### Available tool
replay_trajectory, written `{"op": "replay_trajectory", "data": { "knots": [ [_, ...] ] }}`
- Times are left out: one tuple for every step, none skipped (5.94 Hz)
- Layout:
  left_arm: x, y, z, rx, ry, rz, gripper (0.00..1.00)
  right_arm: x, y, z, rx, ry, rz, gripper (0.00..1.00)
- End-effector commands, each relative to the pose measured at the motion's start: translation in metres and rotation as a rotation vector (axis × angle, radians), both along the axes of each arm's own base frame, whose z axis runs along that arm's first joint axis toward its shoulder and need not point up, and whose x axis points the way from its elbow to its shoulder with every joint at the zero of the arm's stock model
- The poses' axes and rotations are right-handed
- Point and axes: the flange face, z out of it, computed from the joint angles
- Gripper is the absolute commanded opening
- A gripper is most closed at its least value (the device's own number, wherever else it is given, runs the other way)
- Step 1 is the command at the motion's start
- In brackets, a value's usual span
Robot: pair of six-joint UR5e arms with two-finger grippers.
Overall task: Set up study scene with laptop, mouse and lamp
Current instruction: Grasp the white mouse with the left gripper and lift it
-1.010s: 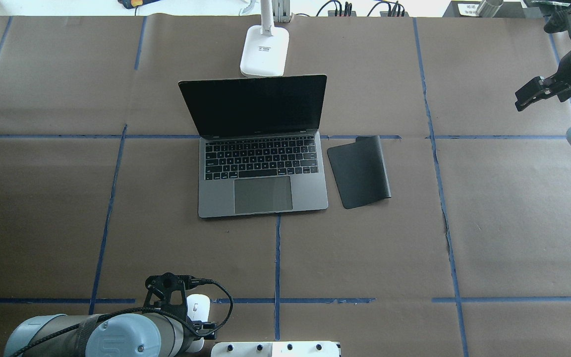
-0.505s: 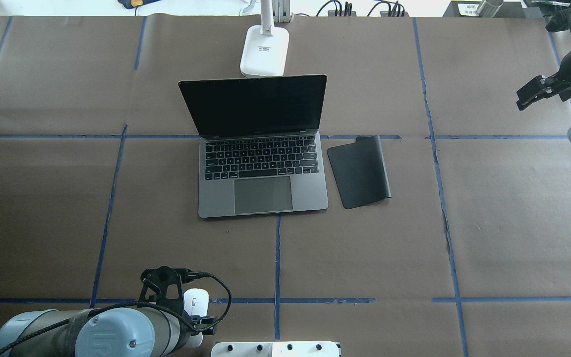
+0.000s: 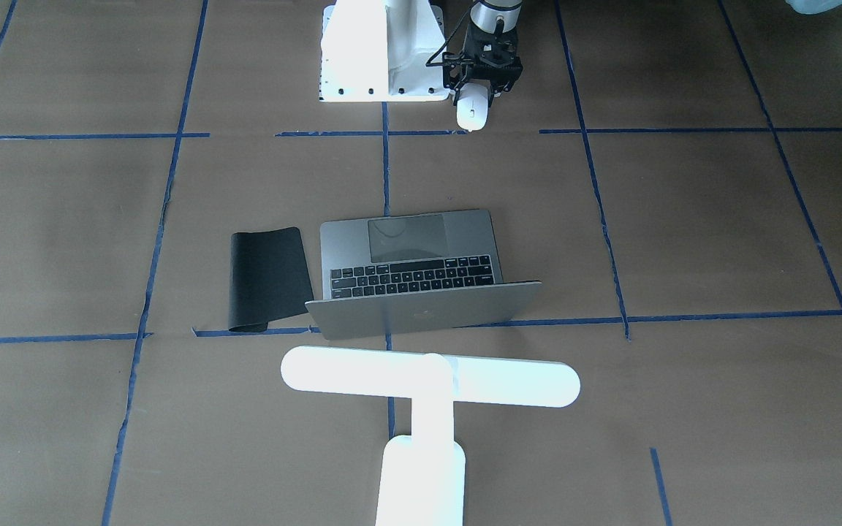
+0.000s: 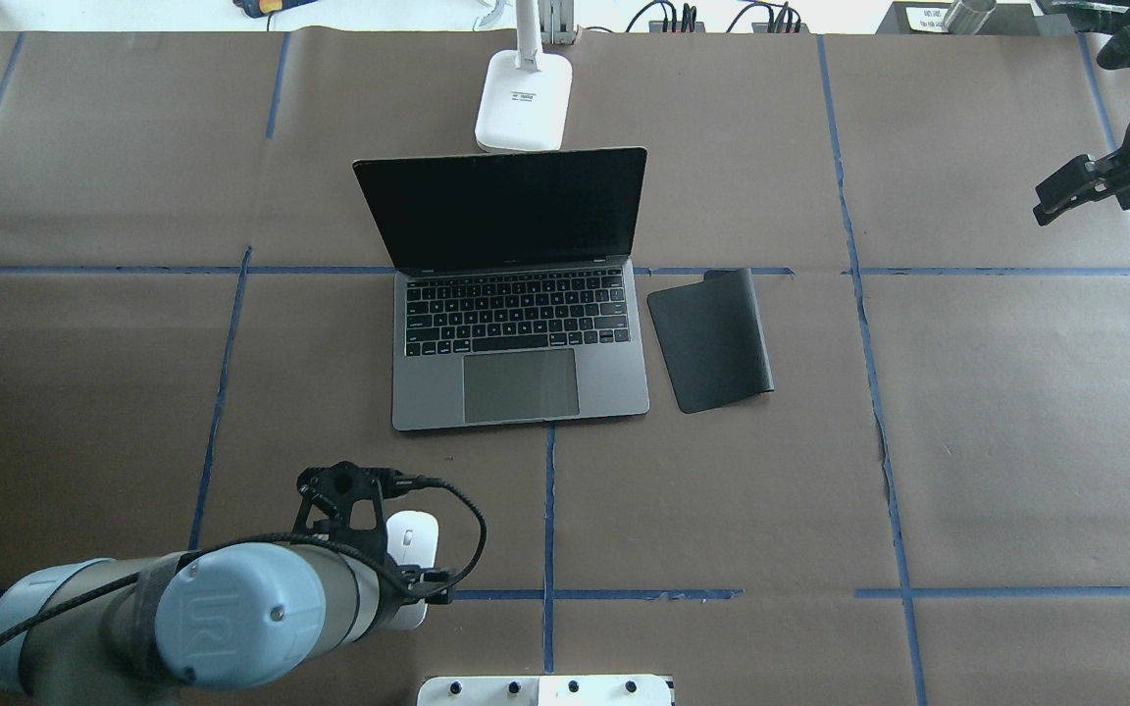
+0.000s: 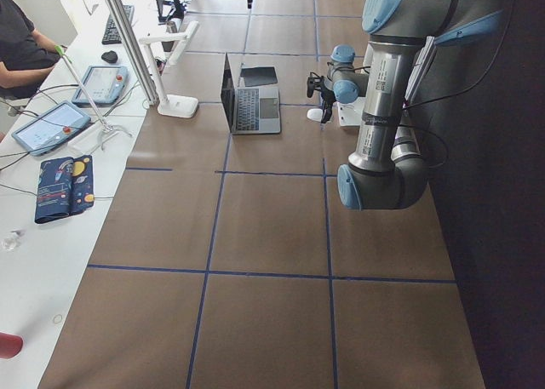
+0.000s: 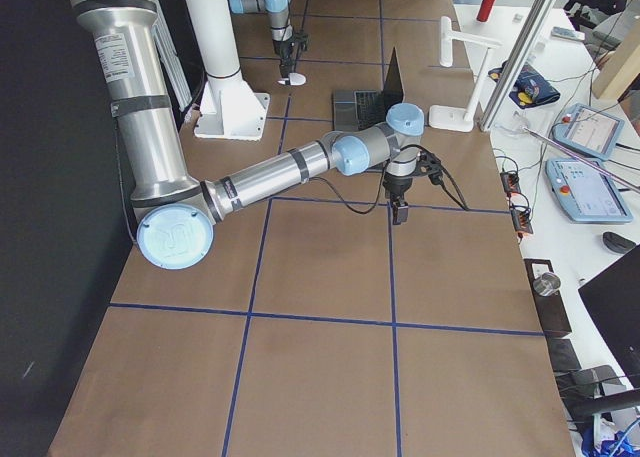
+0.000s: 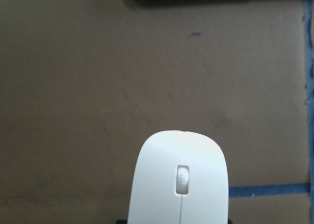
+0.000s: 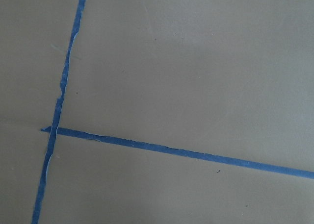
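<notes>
Left hand [image 3: 476, 89] held the mouse [image 3: 470, 113] by its rear, near-left of the laptop [image 4: 521, 378] (right hand [image 4: 1070, 191]: couldn't tell). Risk was that thin grip: the mouse could slip on the carry to the black mat [image 4: 712, 338].

Brown table [image 4: 1016, 441], blue tape grid [image 4: 548, 510], cluttered white side bench [image 5: 34, 261]

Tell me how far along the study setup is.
Done: the laptop stands open mid-table, with the lamp behind it. In hand: the left gripper holds the mouse near the robot's edge, short of the laptop. Left: setting the mouse down, probably on the black mat beside the laptop. The right gripper hangs off to the side.
</notes>
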Motion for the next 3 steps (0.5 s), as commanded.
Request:
{"op": "replay_trajectory", "data": {
  "knots": [
    [0.038, -0.081, -0.064, -0.032, -0.004, -0.053, 0.03, 0.023, 0.012, 0.024, -0.007, -0.034, -0.042, 1.0],
    [0.072, -0.113, -0.102, -0.032, 0.015, -0.086, 0.02, 0.043, 0.018, 0.035, -0.007, -0.059, -0.048, 1.0],
    [0.094, -0.147, -0.14, -0.028, 0.046, -0.121, 0.01, 0.058, 0.027, 0.048, 0.002, -0.062, -0.063, 1.0]
  ]
}}
